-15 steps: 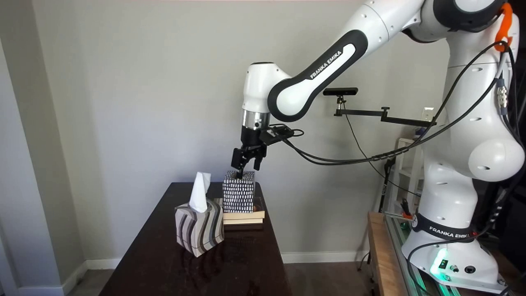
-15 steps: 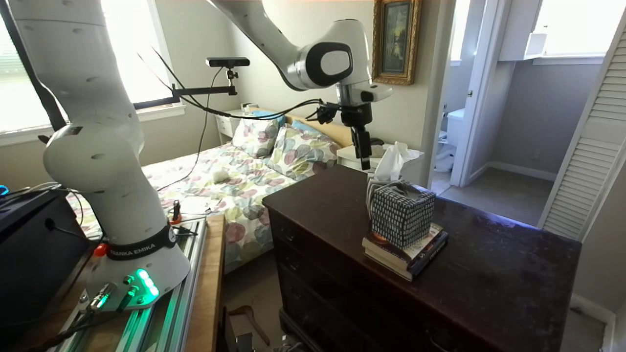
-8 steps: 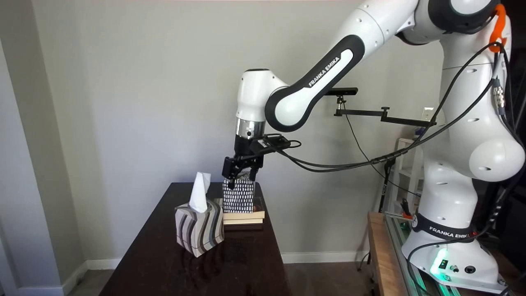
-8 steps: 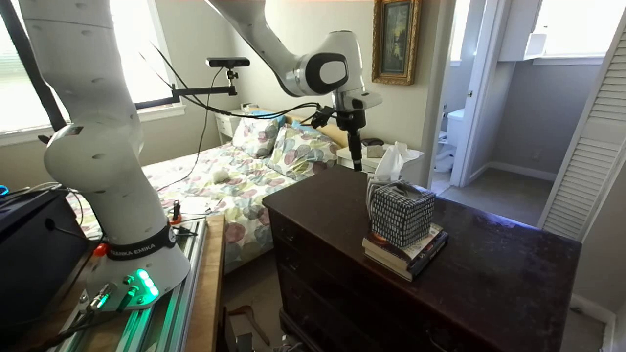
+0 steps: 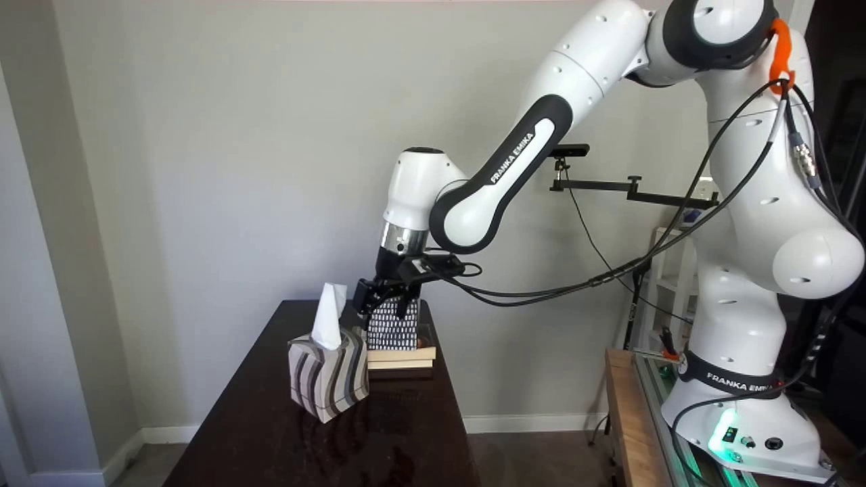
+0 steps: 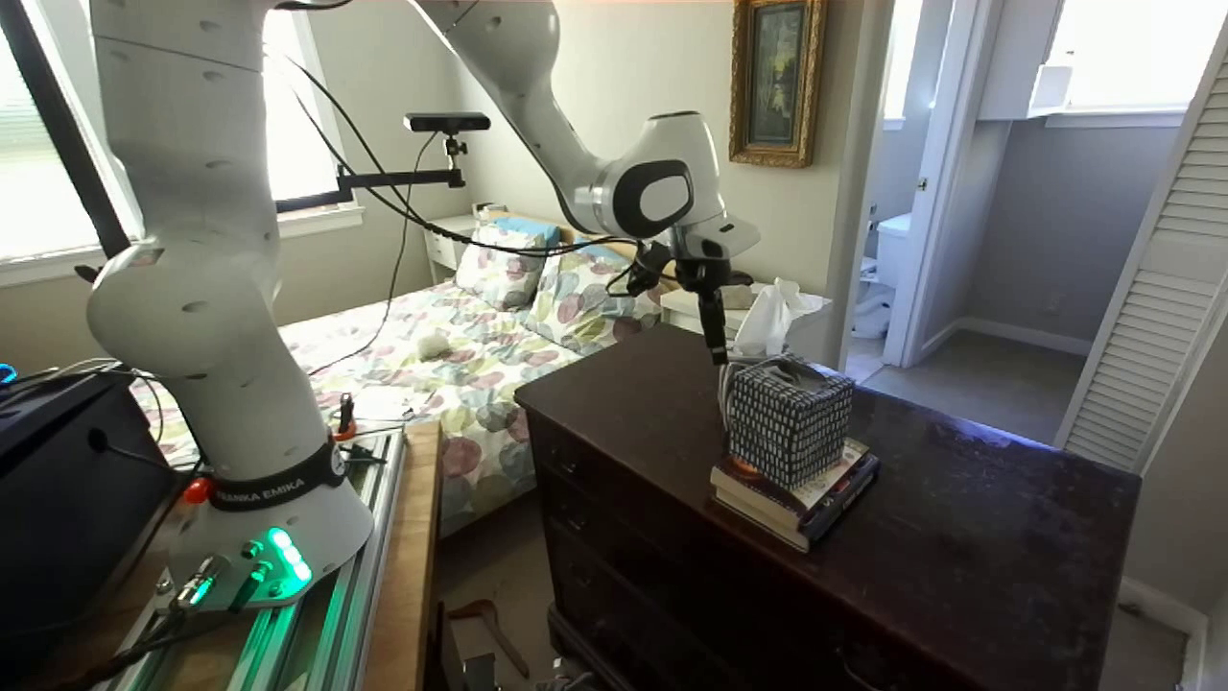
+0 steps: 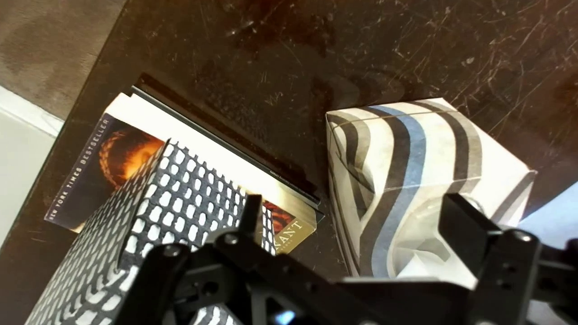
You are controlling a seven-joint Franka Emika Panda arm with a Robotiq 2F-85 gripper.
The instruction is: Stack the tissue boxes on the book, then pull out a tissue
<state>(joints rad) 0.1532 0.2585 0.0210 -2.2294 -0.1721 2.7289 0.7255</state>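
A black-and-white patterned tissue box [image 5: 394,329] stands upright on the books [image 5: 402,359] in both exterior views [image 6: 791,422]. A striped tissue box [image 5: 328,382] stands on the dresser beside the books, with a white tissue [image 5: 329,316] sticking up from its top. In an exterior view it is mostly hidden behind the patterned box, but its tissue [image 6: 766,322] shows. In the wrist view the striped box [image 7: 406,149] lies partly between the fingers. My gripper [image 7: 357,219] is open and empty, tilted. In an exterior view [image 5: 384,315] it overlaps the patterned box; whether it touches either box cannot be told.
The dark dresser top [image 6: 979,537] bears everything; its edge [image 7: 86,85] runs close to the books. A wall [image 5: 203,169] stands behind the dresser in an exterior view. The arm's cables [image 5: 541,295] hang towards the base. A bed [image 6: 432,384] is beyond the dresser.
The arm has lowered and tilted. The gripper has moved down and towards the striped box, from above the patterned box in an exterior view. The boxes and books have not moved.
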